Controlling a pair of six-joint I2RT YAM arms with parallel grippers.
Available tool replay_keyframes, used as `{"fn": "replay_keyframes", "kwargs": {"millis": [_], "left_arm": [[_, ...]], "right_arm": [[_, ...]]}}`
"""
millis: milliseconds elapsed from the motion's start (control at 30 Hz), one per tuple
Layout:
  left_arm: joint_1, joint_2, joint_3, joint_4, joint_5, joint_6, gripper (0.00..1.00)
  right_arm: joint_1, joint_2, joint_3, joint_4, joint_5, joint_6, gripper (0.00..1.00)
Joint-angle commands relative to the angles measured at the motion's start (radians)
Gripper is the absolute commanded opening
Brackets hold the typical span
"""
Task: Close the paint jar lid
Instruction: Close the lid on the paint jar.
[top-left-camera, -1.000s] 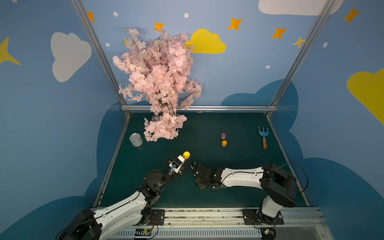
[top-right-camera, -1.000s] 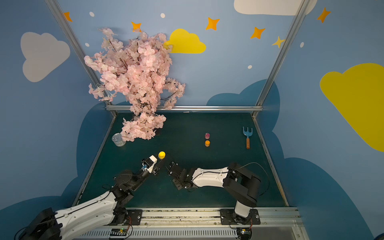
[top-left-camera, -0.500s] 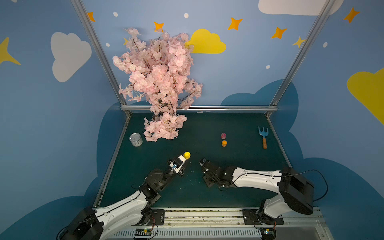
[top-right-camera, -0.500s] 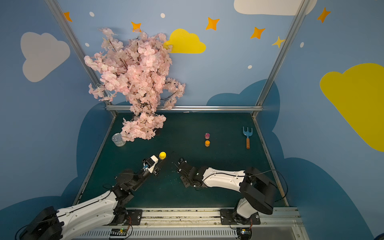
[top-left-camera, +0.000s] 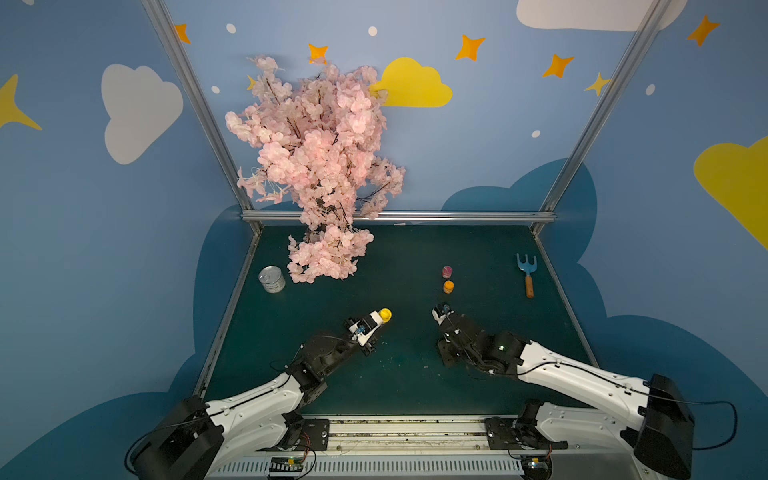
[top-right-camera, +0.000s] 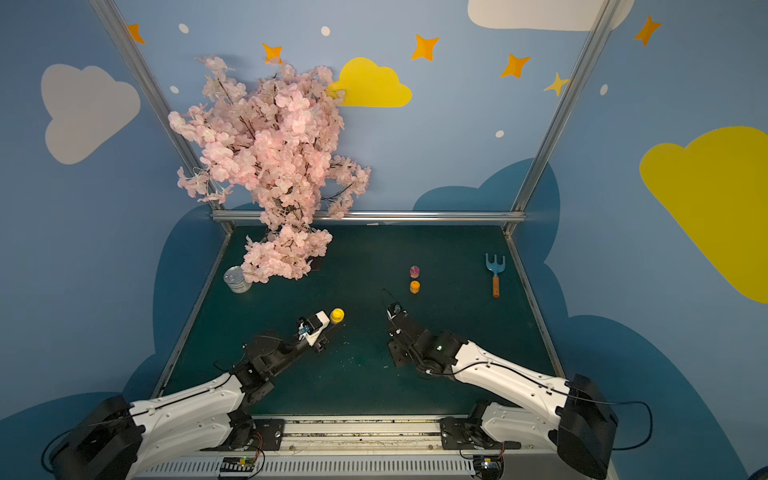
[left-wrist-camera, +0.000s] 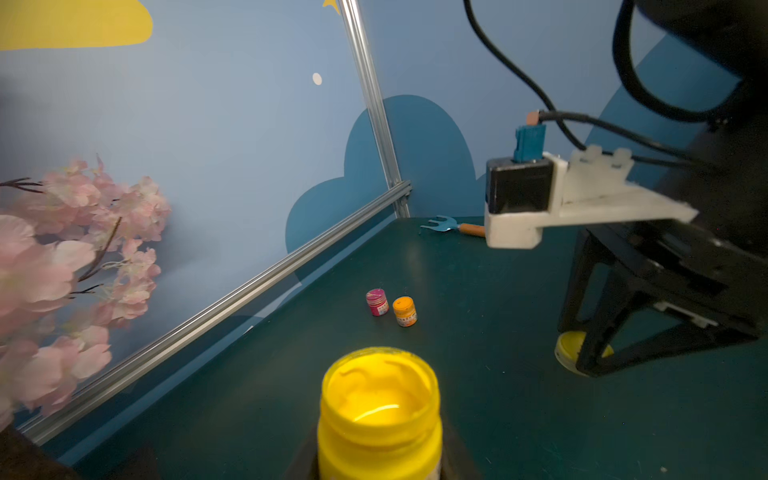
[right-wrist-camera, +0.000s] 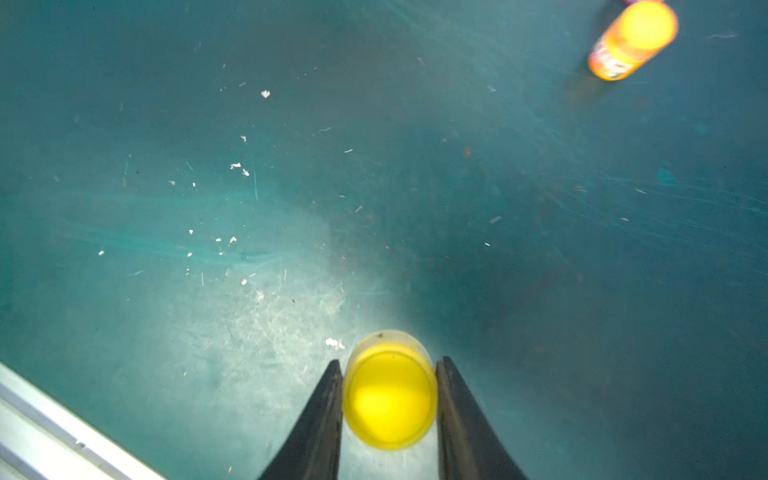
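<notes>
An open yellow paint jar (left-wrist-camera: 379, 411), full of yellow paint, stands upright between the jaws of my left gripper (left-wrist-camera: 379, 455), which is shut on it. In both top views the jar (top-left-camera: 385, 314) (top-right-camera: 337, 315) sits at the tip of the left gripper (top-left-camera: 375, 322). The yellow lid (right-wrist-camera: 390, 401) is clamped between the black fingers (right-wrist-camera: 324, 415) of my right gripper (right-wrist-camera: 390, 362). The left wrist view shows the lid (left-wrist-camera: 570, 350) low over the mat under the right gripper (left-wrist-camera: 590, 357), well to the right of the jar. The top views hide the lid beneath the right gripper (top-left-camera: 444, 316).
A small pink jar (top-left-camera: 447, 271) and an orange jar (top-left-camera: 448, 286) stand just behind the right gripper. A blue hand rake (top-left-camera: 527, 274) lies at the back right. A tin can (top-left-camera: 272, 279) and a pink blossom tree (top-left-camera: 320, 166) stand at the back left.
My right arm has swung to the right and further back with the lid, away from the jar. The left gripper and jar have moved a little to the right.
</notes>
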Motion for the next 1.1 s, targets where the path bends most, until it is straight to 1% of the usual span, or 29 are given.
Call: {"fn": "replay_keyframes", "kwargs": {"millis": [0,33,133,200,267,367,433,500,600,800,967,1067], "left_arm": [[0.005,0.073,0.042,0.003,0.194,-0.026,0.35],[0.005,0.099,0.052,0.004,0.238,-0.034,0.35],[0.005,0.156,0.071,0.021,0.318,-0.055,0.35],[0.005,0.186,0.071,0.053,0.347,-0.074,0.35],[0.005,0.217,0.083,0.058,0.367,-0.086,0.35],[0.005,0.283,0.104,0.075,0.394,-0.099,0.35],[0.005,0.331,0.124,0.076,0.43,-0.097,0.35],[0.006,0.365,0.152,0.058,0.451,-0.096,0.34],[0.004,0.404,0.157,0.095,0.466,-0.108,0.34],[-0.002,0.422,0.182,0.093,0.506,-0.129,0.34],[-0.013,0.426,0.19,0.087,0.513,-0.128,0.34],[-0.018,0.418,0.19,0.077,0.511,-0.123,0.34]], "right_arm": [[-0.004,-0.081,-0.005,-0.094,0.03,0.003,0.28],[-0.004,-0.116,-0.012,-0.093,0.031,0.001,0.28],[-0.004,-0.208,-0.038,-0.062,0.005,-0.049,0.29],[-0.004,-0.262,-0.046,-0.043,-0.025,-0.082,0.3],[-0.004,-0.286,-0.034,-0.041,-0.048,-0.108,0.3],[-0.004,-0.265,0.001,-0.051,-0.087,-0.135,0.32],[-0.001,-0.231,0.025,-0.045,-0.136,-0.156,0.33],[0.0,-0.205,0.046,-0.024,-0.195,-0.181,0.33],[0.004,-0.184,0.07,0.011,-0.23,-0.189,0.33],[0.003,-0.145,0.102,0.07,-0.283,-0.228,0.33],[0.003,-0.087,0.119,0.105,-0.306,-0.241,0.33],[0.004,-0.08,0.117,0.139,-0.313,-0.241,0.33]]}}
